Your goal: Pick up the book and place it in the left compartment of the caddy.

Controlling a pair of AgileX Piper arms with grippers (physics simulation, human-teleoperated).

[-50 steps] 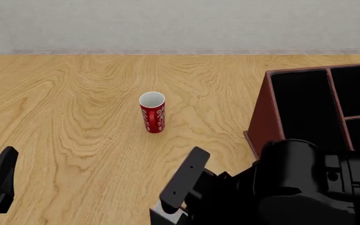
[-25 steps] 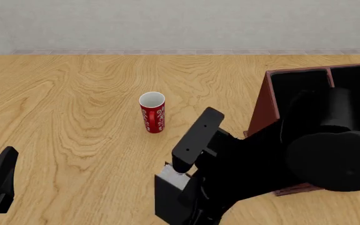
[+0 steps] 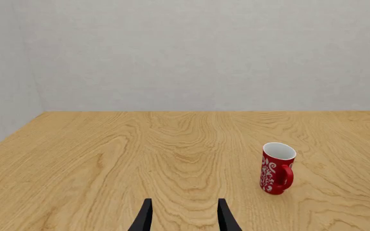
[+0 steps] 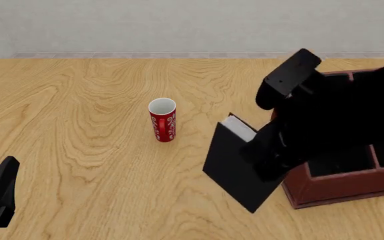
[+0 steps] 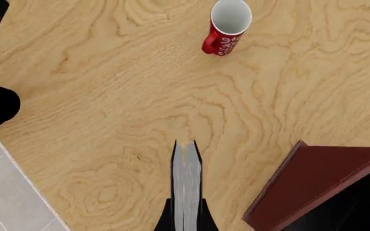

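Book: your right gripper (image 5: 186,219) has the book (image 4: 235,167) clamped between its two fingers, so the jaws stand only as far apart as the thin volume. It hangs off the table, tilted, one corner pointing down. Flat matte black cover, a strip of white-grey page edges at the top; the right wrist view shows those pages as a narrow pale band between black covers.
Book position: in the front view it sits just beside the caddy's near left corner, outside the box and over bare wood.
Caddy: the caddy (image 4: 339,187) is a boxy piece of dark reddish-brown wood with a black interior; your right arm covers most of it, so you cannot make out the left compartment here.
Left gripper: your left gripper (image 3: 183,219) shows two slim black fingertips parted with bare table between them, holding nothing.
Mug: a red mug (image 4: 162,120) with white scroll pattern, white inside and a loop handle stands upright, well apart from the book.
Table: the table (image 4: 78,125) is light wood with broad swirling grain.
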